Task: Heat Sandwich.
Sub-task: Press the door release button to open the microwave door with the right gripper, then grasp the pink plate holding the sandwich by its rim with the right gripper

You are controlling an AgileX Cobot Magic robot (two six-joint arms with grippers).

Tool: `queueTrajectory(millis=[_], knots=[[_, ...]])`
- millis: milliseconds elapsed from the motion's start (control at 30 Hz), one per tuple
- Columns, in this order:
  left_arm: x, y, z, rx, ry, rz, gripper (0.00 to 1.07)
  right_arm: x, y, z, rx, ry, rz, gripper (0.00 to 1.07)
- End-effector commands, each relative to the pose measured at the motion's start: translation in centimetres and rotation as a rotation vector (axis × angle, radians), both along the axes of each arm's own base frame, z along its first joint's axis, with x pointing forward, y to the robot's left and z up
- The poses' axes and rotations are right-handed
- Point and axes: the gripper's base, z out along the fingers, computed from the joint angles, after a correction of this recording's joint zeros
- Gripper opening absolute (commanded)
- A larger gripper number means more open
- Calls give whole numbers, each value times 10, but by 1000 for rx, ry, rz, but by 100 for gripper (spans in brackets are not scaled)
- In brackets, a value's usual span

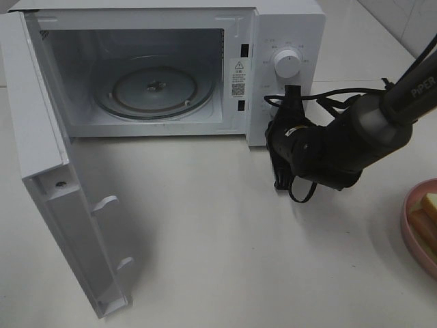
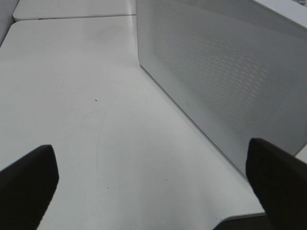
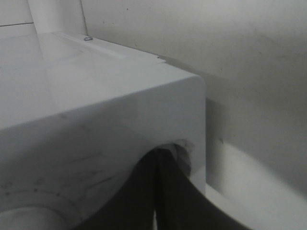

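White tabletop (image 1: 225,260) carries the open microwave (image 1: 136,48); right pincer (image 3: 156,191) clenched by its panel (image 1: 304,37), left pincer (image 2: 153,191) released, sandwich (image 1: 425,217) apart.

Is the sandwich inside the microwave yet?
No: the turntable holds nothing, and the sandwich lies on the plate at the right edge of the high view.

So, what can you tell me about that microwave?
The microwave is a white box standing on the pale table. Its door hangs wide open on the left, showing a cavity with a round glass turntable. A round knob sits on the right panel, the robot's shut right hand just below it.
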Motion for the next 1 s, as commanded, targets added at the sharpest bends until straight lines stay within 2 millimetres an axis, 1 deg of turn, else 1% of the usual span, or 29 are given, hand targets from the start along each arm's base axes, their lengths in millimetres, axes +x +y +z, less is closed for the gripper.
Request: queueTrajectory(millis=[33,100,167,267,300,367,400,533,567,633,700,733,833,867,900,967,1000], knots=[[-3,-1,0,-10,-25,2,100,-1,1,13,-15,-65,22,0],[-3,-1,0,-10,-25,2,100,-4,2,13,-13,-62,26,0],[-3,-1,0,-10,-25,2,100,-10,6,14,-15,-55,43,0],[-3,-1,0,-11,-25,2,100,-14,6,15,-17,-45,55,0],[-3,-1,0,-10,-25,2,100,-20,6,16,-20,-36,61,0],[-3,-1,0,-10,-25,2,100,-25,5,17,-25,-25,70,0],[-3,-1,0,-10,-25,2,100,-25,5,17,-25,-25,70,0],[-3,-1,0,-10,-25,2,100,-40,4,21,-31,1,99,0],[-3,-1,0,-10,-25,2,100,-40,4,21,-31,1,99,0],[-3,-1,0,-10,-25,2,100,-53,1,24,-49,27,126,0],[-3,-1,0,-10,-25,2,100,-55,0,25,-53,33,132,0],[-3,-1,0,-10,-25,2,100,-63,-3,30,-72,45,165,0],[-3,-1,0,-10,-25,2,100,-73,-5,37,-88,64,222,0],[-3,-1,0,-10,-25,2,100,-73,-5,37,-88,64,222,0],[-3,-1,0,-10,-25,2,100,-81,-6,43,-107,78,275,0],[-3,-1,0,-10,-25,2,100,-88,-7,46,-129,98,327,0],[-3,-1,0,-10,-25,2,100,-95,-7,50,-150,122,384,0]])
